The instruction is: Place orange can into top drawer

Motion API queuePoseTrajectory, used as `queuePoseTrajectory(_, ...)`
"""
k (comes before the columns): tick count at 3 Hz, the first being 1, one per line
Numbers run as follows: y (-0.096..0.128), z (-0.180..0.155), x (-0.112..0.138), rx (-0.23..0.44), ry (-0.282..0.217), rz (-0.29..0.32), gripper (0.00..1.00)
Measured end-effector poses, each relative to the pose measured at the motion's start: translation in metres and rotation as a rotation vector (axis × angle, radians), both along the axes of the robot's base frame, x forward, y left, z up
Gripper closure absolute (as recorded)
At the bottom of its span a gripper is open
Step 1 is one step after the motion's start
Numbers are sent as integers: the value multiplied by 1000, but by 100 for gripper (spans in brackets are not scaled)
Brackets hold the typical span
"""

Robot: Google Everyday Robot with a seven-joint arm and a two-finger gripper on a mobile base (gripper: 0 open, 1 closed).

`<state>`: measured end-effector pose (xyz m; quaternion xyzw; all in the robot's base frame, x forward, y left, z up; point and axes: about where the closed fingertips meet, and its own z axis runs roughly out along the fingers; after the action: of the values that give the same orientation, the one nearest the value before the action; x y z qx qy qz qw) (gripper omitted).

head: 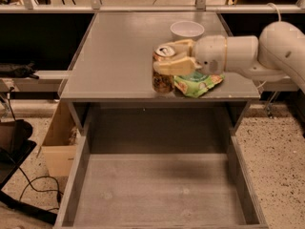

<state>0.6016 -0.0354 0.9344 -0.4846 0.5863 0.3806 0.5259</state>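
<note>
The orange can (163,73) is upright, with its silver top showing, held in the air over the front edge of the grey table (119,56). My gripper (170,57) reaches in from the right and is shut on the can near its top. The top drawer (157,194) is pulled open below the table front, a wide shallow grey box with nothing in it. The can hangs just above and behind the drawer's back part.
A green snack bag (198,82) lies on the table right of the can, partly behind my gripper. A white bowl (187,30) stands further back. A cardboard box (59,142) sits on the floor to the left, with dark cables beside it.
</note>
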Motion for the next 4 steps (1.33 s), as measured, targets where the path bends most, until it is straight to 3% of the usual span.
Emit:
queuePoseTrajectory(1,-13,-47,-41,40,32,42,100)
queuePoseTrajectory(2,-12,-47,-41,40,32,44,100)
queuePoseTrajectory(3,-2,-44,-62,24,21,55,100)
queuePoseTrajectory(4,13,-42,-99,25,2,54,100)
